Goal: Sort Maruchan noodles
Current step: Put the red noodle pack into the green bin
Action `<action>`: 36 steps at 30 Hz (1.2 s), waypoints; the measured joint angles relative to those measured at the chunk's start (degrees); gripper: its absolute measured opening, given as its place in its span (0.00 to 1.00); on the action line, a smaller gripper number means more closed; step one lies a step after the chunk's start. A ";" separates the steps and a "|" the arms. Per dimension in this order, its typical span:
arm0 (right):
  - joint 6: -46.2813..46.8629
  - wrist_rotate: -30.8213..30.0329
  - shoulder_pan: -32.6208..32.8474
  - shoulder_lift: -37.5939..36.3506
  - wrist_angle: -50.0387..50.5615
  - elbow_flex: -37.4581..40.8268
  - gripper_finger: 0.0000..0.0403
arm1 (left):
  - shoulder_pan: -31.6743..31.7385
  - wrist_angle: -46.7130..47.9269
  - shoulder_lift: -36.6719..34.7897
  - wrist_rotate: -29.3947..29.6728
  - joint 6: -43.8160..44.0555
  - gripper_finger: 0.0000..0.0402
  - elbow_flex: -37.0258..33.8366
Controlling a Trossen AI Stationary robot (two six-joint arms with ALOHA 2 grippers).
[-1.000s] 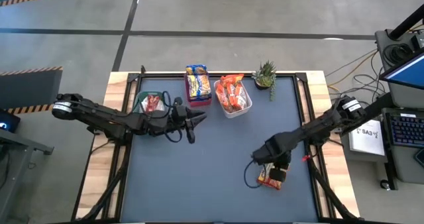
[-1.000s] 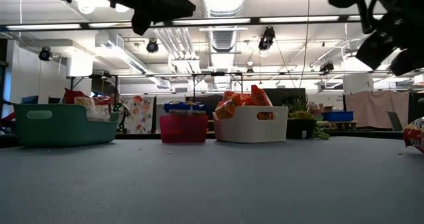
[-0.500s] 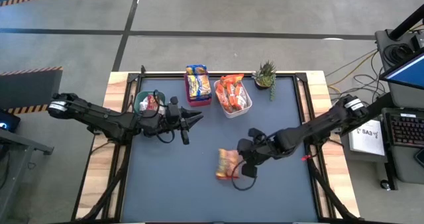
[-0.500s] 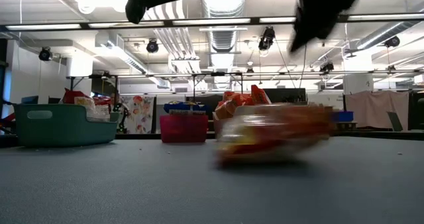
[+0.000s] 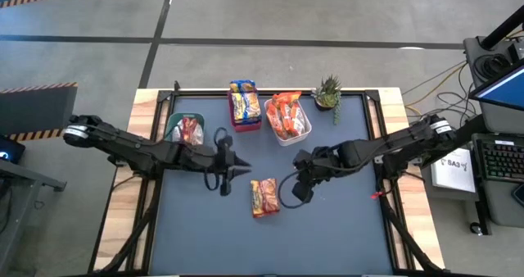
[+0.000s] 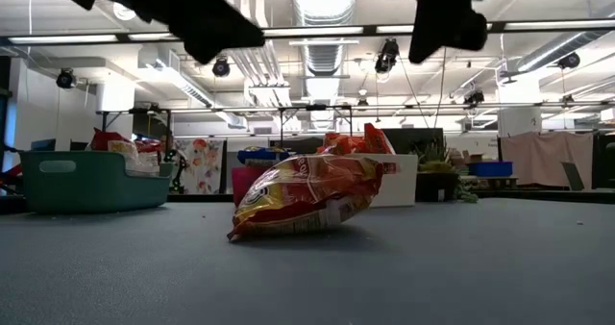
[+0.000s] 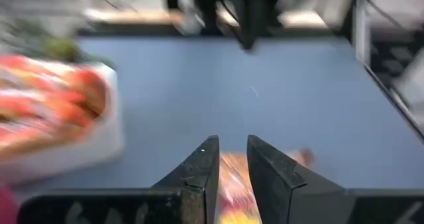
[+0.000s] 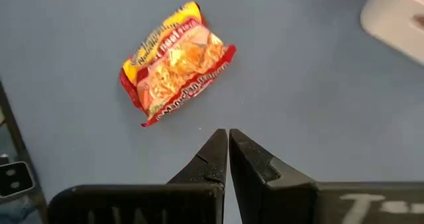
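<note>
One orange-and-yellow Maruchan noodles packet lies flat on the blue table top near its middle, also seen in the low view and the right wrist view. My left gripper hovers just left of and beyond it, pointing at it. Its fingers stand a narrow gap apart with nothing between them, and the blurred packet shows past them. My right gripper hangs above the table to the packet's right, shut and empty. More packets fill the bins at the far edge.
Along the far edge stand a green bin, a red bin and a white bin, each with packets inside. A small potted plant sits at the far right. Bare blue table surrounds the loose packet.
My right gripper has swung from the near right corner toward the table's middle and risen, staying shut. The packet has shot from under it, sliding left across the table, and now rests near the middle. My left gripper has tipped downward toward the packet.
</note>
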State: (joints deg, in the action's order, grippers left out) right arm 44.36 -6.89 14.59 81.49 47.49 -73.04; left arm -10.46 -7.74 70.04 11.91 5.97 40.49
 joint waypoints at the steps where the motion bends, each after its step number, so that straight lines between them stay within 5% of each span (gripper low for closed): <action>1: 0.67 0.47 -0.06 0.44 -0.50 0.48 0.02 | 0.00 1.06 0.80 -2.09 -0.28 0.15 0.00; 8: 5.73 7.03 -2.18 2.84 -9.82 4.23 0.13 | 0.00 5.39 7.77 -5.63 -1.10 0.15 0.00; 23: 4.93 14.43 -4.71 15.91 -31.52 7.89 0.70 | -0.48 15.64 21.84 -15.59 -4.41 0.11 7.50; 36: 4.02 14.78 -7.72 17.31 -39.63 11.80 0.77 | -0.48 19.29 32.41 -16.03 -5.48 0.09 15.93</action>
State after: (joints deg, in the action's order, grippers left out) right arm 48.37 7.89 6.87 98.80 7.85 -61.24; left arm -10.94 11.55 102.46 -4.12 0.49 56.42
